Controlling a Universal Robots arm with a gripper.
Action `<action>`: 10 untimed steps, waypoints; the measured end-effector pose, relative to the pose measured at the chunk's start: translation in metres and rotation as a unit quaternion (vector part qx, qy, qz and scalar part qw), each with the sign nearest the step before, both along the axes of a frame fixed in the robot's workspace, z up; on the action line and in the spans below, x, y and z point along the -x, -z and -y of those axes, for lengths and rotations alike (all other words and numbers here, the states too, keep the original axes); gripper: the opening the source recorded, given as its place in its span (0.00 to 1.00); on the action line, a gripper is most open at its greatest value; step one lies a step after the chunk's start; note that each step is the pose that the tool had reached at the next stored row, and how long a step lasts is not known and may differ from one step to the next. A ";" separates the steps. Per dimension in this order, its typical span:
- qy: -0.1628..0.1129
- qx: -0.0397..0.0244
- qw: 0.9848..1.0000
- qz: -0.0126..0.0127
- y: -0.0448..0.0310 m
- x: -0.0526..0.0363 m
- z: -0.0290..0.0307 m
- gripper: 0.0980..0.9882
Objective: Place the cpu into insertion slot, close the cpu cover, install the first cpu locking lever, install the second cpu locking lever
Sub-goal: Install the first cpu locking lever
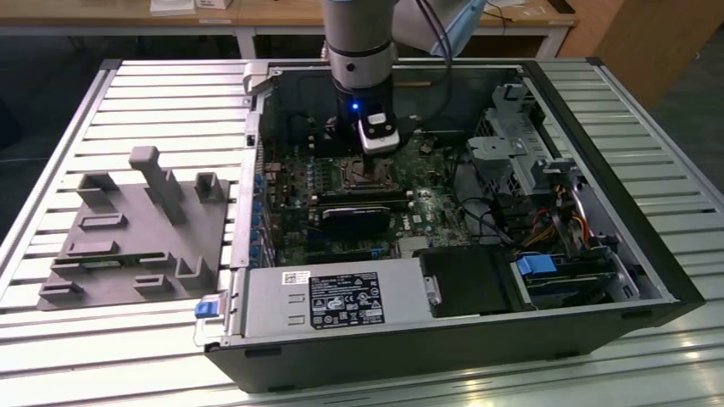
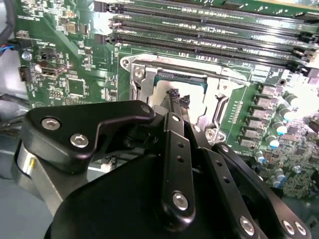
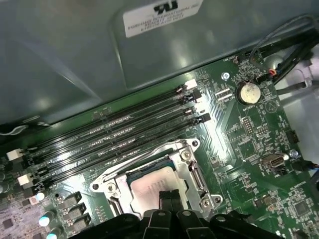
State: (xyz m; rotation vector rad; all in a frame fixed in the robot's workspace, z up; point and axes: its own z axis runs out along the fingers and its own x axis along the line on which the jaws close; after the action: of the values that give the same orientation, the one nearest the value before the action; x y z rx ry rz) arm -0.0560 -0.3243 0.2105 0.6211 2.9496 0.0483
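In the exterior view, a grey fixture (image 1: pixel 130 233) lies on the table's (image 1: pixel 68 127) left side; right of it the open case (image 1: pixel 453 339) holds the board (image 1: pixel 436 208). The gripper (image 2: pixel 179 97), fingers pinched together and holding nothing, touches the cpu (image 3: pixel 149 186) seated in the slot (image 3: pixel 192 169), cover (image 2: pixel 219 82) down around it.

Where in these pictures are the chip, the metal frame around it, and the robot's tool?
cpu (image 3: pixel 152 189), first wrist view: its bare silver-grey top.
cpu cover (image 3: pixel 192 167), first wrist view: the frame's silver side bar.
tool (image 2: pixel 178 97), second wrist view: between its fingertips, just over the chip.
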 end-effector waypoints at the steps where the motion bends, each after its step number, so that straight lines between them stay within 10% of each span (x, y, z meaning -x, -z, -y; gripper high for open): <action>1: 0.000 0.000 1.000 0.000 -0.0022 0.0000 0.0000 0.00; 10: 0.000 0.000 1.000 0.000 -0.0203 0.0000 0.0000 0.00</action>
State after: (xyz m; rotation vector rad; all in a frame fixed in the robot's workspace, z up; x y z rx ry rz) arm -0.0559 -0.3242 0.2308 0.6199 2.9498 0.0486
